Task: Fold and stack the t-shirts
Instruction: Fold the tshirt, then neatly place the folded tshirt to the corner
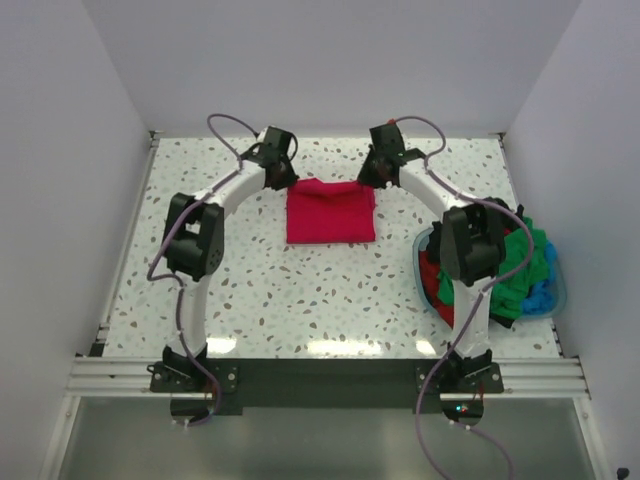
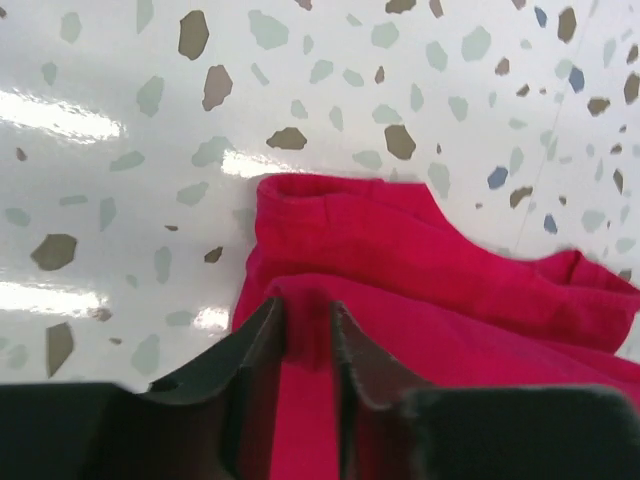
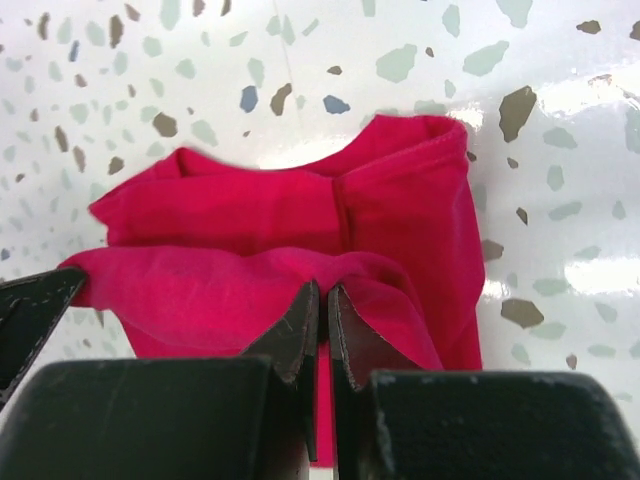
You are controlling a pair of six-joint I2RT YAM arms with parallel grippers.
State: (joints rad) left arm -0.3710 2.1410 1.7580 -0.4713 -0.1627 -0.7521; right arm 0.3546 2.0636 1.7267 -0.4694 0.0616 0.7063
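A crimson-red t-shirt (image 1: 330, 212) lies folded into a rectangle at the far middle of the table. My left gripper (image 1: 289, 181) is at its far left corner. In the left wrist view the shirt (image 2: 430, 280) has a fold of its upper layer between the jaws of the left gripper (image 2: 305, 305), which stand slightly apart. My right gripper (image 1: 369, 180) is at the far right corner. In the right wrist view it (image 3: 322, 288) is shut on a pinch of the shirt's (image 3: 250, 215) top layer, raised a little off the layer below.
A light blue round basket (image 1: 562, 288) stands at the right edge, partly behind the right arm. It holds a green shirt (image 1: 525, 262), red cloth (image 1: 430, 275) and some blue and black cloth. White walls close in the table on three sides.
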